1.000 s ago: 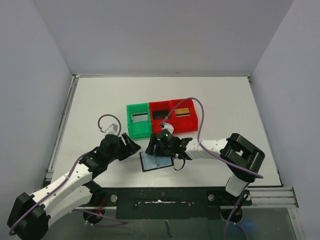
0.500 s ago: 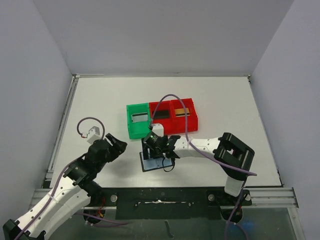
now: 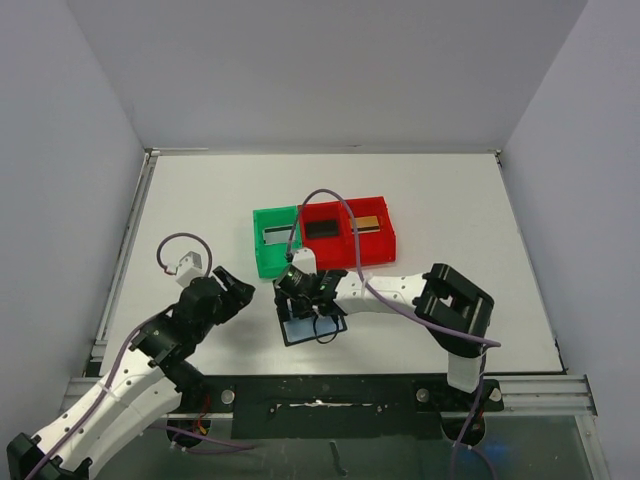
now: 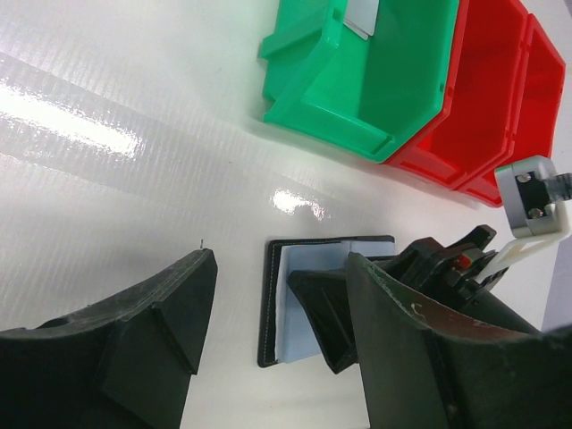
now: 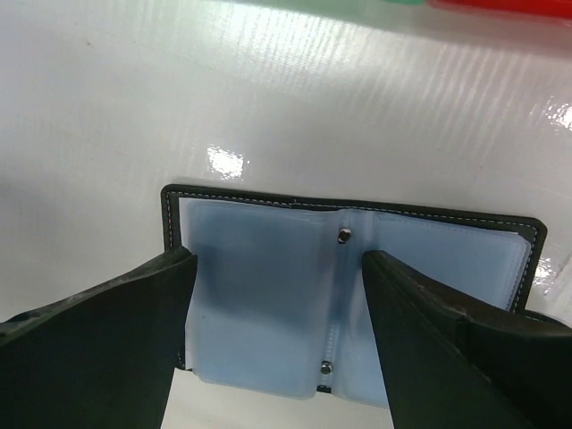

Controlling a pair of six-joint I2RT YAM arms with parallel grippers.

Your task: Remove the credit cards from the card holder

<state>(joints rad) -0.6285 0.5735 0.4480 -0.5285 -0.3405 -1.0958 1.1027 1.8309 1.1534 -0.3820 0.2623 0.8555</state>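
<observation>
The card holder (image 3: 300,332) lies open and flat on the table, glossy grey-blue pockets up; it also shows in the right wrist view (image 5: 268,295) and the left wrist view (image 4: 299,304). My right gripper (image 3: 303,300) hovers just over it, open and empty, its jaws astride the left pocket (image 5: 277,264). My left gripper (image 3: 238,290) is open and empty, left of the holder (image 4: 277,295). The silvery card (image 3: 277,235) lies in the green bin (image 3: 262,260), the black card (image 3: 322,228) and the gold card (image 3: 368,222) in the red bins. No card shows in the pockets.
The three bins stand in a row just behind the holder: green bin (image 4: 375,80), then two red bins (image 3: 345,255). The right arm's cable loops above the bins (image 3: 320,195). Walls close the table's left and right sides.
My left arm has pulled back to the left, away from the holder. My right gripper has stayed over the open holder. The holder stays put.
</observation>
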